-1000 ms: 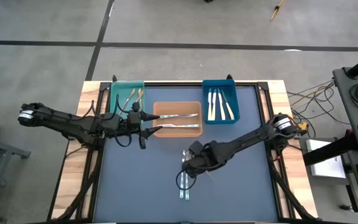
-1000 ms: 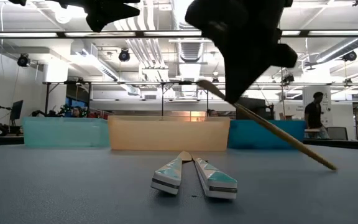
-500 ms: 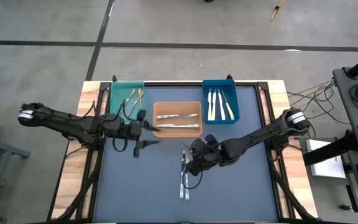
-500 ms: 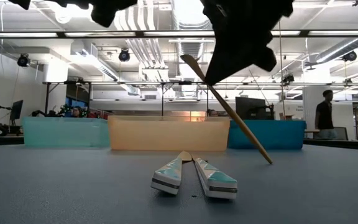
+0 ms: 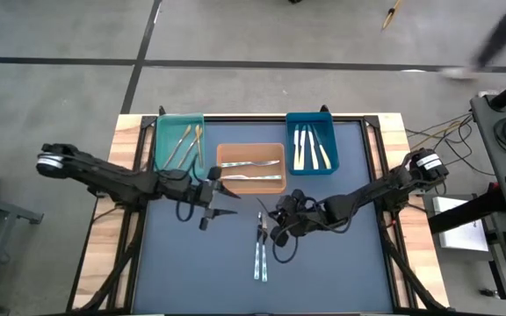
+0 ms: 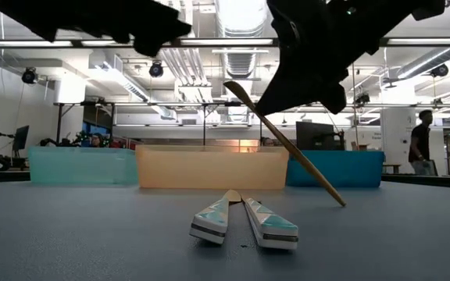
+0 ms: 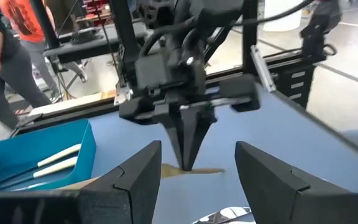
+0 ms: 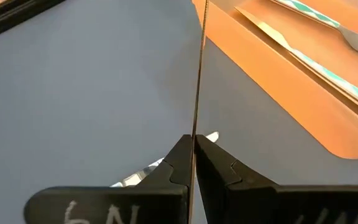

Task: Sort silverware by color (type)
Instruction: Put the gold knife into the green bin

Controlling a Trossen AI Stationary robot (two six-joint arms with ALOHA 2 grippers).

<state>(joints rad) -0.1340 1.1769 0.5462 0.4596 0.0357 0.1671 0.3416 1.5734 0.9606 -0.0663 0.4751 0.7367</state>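
We find the right end effector (image 5: pixel 281 217) clamped tight on a slim gold utensil (image 6: pixel 287 148), held clear above the counter (image 5: pixel 341 263) near its middle. In the low view the piece hangs on a slant, one end raised beside the gripper body and the other dipping toward the counter without touching it. In the right wrist view it runs as a thin line straight out from the closed fingertips, toward the near edge of the orange bin (image 5: pixel 249 168).

The teal bin (image 5: pixel 179 140), which already holds gold pieces, lies at the far left corner, beyond the orange bin, so we judge the carry must run leftward and away. The left end effector (image 5: pixel 211 204), half open and empty, stands between the held piece and that bin and is the nearer arm to it; it narrows the corridor.

Two silver pieces (image 5: pixel 260 250) lie lengthwise on the counter just beside the right end effector. The blue bin (image 5: pixel 312 146) holds the cream-handled pieces. Open counter remains on both flanks.
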